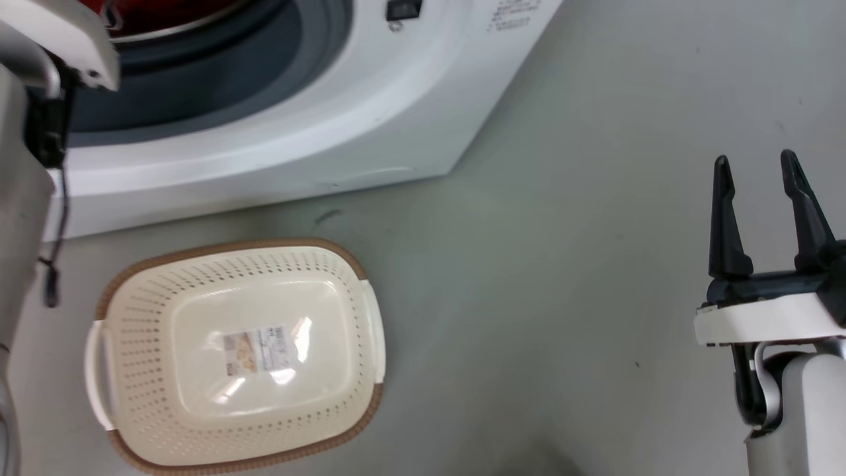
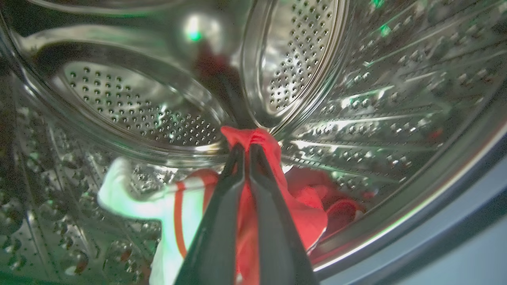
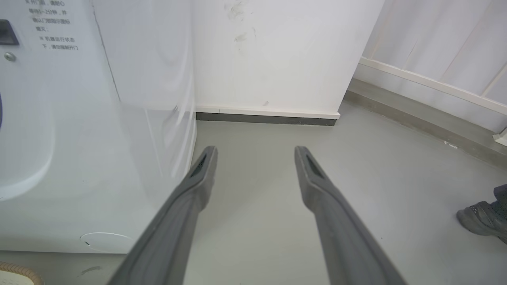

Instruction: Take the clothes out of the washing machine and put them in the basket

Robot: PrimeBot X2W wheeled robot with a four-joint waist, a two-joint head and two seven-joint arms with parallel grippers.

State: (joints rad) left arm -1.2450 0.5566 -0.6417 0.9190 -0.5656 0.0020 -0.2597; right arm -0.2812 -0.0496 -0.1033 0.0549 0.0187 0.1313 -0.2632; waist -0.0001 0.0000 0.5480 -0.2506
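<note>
Left tool (image 2: pixel 245 147) seemingly pinches red clothes (image 2: pixel 304 215) inside drum (image 2: pixel 317 59).

Left gripper (image 2: pixel 244 147) pinched tight on clothes (image 2: pixel 305 213); right gripper (image 1: pixel 755 158) fingers spread apart, pointing forward

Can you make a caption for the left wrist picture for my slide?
Deep inside the washing machine, the left tool is shut on a fold of red clothes.

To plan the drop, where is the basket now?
Head view, lower left: the basket sits on the floor, just in front of the washing machine, left of the right gripper.
</note>
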